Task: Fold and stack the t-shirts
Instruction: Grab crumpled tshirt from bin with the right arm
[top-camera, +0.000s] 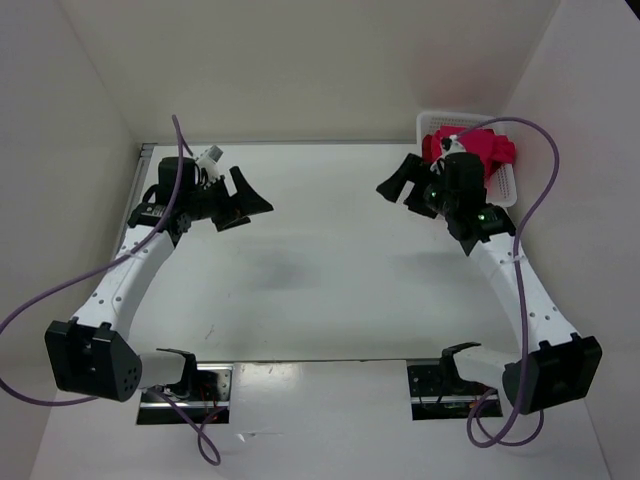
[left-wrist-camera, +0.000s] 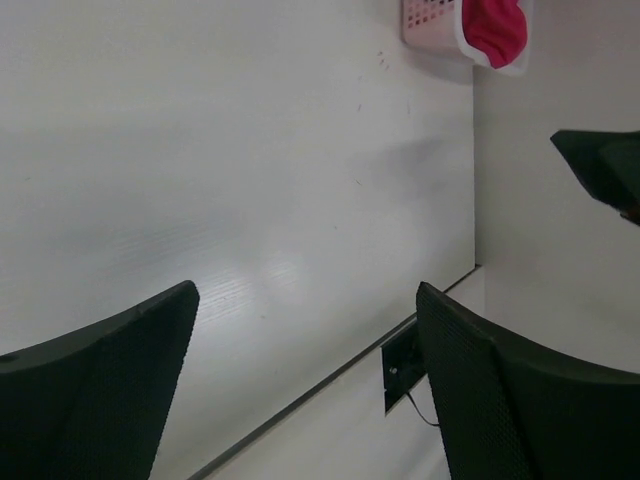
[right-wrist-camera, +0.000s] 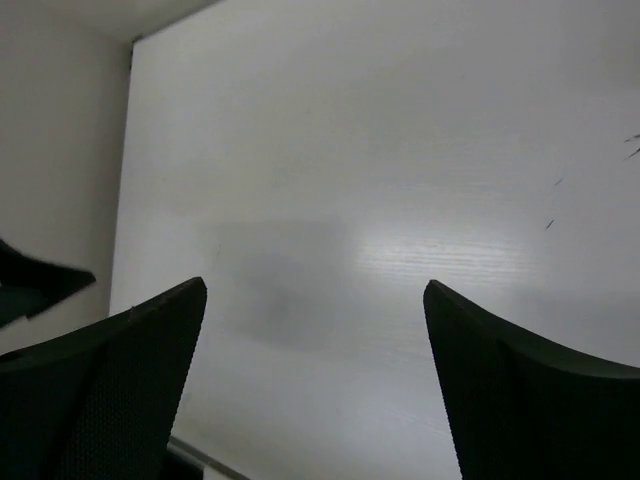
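The t-shirts show as one crumpled bright magenta-red bundle (top-camera: 478, 148) lying in a white mesh basket (top-camera: 503, 184) at the far right corner of the table; single shirts cannot be told apart. The left wrist view has the same red cloth (left-wrist-camera: 495, 28) in the basket (left-wrist-camera: 428, 20) at its top edge. My right gripper (top-camera: 395, 194) hovers open just left of the basket, above bare table, and holds nothing (right-wrist-camera: 315, 287). At the far left my left gripper (top-camera: 252, 212) is open too, with only tabletop between its fingers (left-wrist-camera: 307, 290).
The white table (top-camera: 320, 270) is walled in white at the back and both sides. Both arm bases sit on dark mounting plates (top-camera: 185, 392) at the near edge. Purple cables (top-camera: 545, 190) loop off each arm.
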